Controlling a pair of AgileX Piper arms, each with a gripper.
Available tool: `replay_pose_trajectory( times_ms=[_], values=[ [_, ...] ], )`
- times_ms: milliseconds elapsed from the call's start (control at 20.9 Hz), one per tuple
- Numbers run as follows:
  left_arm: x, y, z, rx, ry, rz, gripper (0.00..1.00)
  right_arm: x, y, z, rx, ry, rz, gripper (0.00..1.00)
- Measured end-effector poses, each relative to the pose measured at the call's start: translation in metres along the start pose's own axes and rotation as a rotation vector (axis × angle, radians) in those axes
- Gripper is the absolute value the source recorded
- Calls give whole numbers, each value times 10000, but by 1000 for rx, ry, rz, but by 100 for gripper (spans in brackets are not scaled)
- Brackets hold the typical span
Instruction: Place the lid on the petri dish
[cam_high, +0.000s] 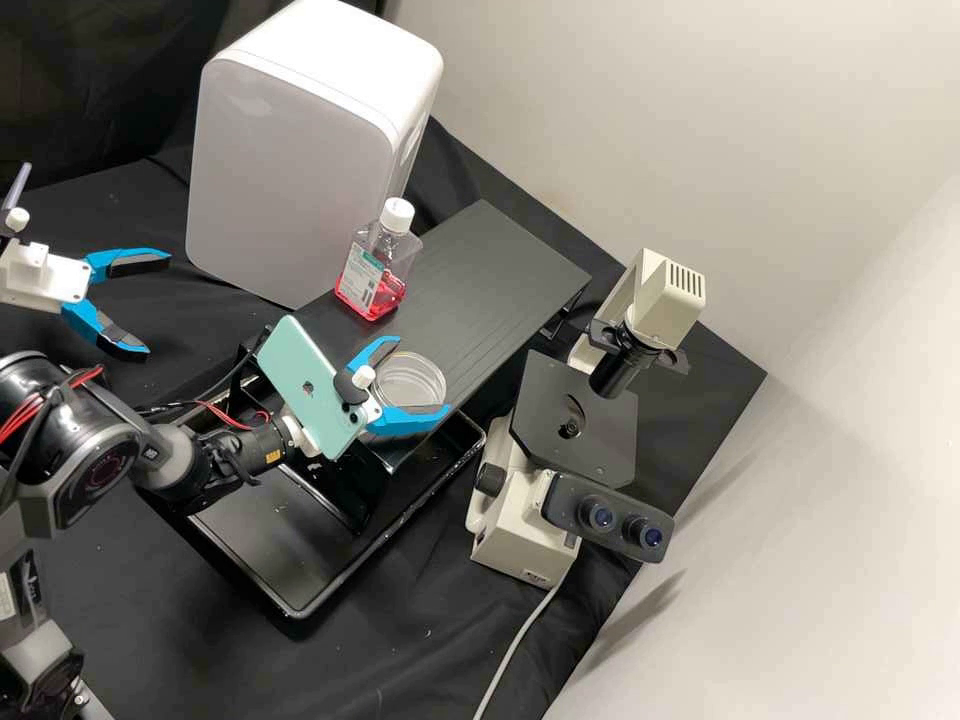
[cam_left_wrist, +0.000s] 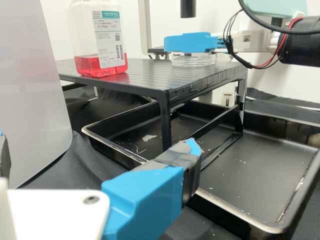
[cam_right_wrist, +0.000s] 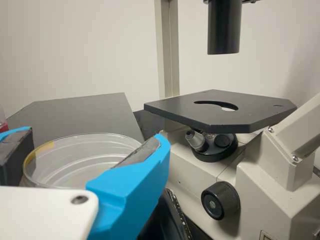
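Apparently at the seating step. High view: right gripper (cam_high: 424, 375) sits around the petri dish (cam_high: 410, 382) on the black shelf (cam_high: 500, 270), near the end beside the microscope (cam_high: 575, 425); clamped or loose, cannot tell. Left gripper (cam_high: 155, 306) hangs spread wide and empty, well apart. Left wrist view: dish looks like two stacked clear layers resting on the shelf, so the lid is probably down; remaining is let go and back off. Flask (cam_left_wrist: 97, 40) label has a teal band and fine print, unreadable. Right wrist view: clear rim with a yellow mark, no lid seam discernible, no legible writing.
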Motion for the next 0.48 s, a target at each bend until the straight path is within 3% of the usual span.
replay_pose_trajectory(
  times_ms=[478],
  values=[
    [4,-2,13,1,-6,-1,100,27,-145,-32,7,3,-43,0]
  ],
)
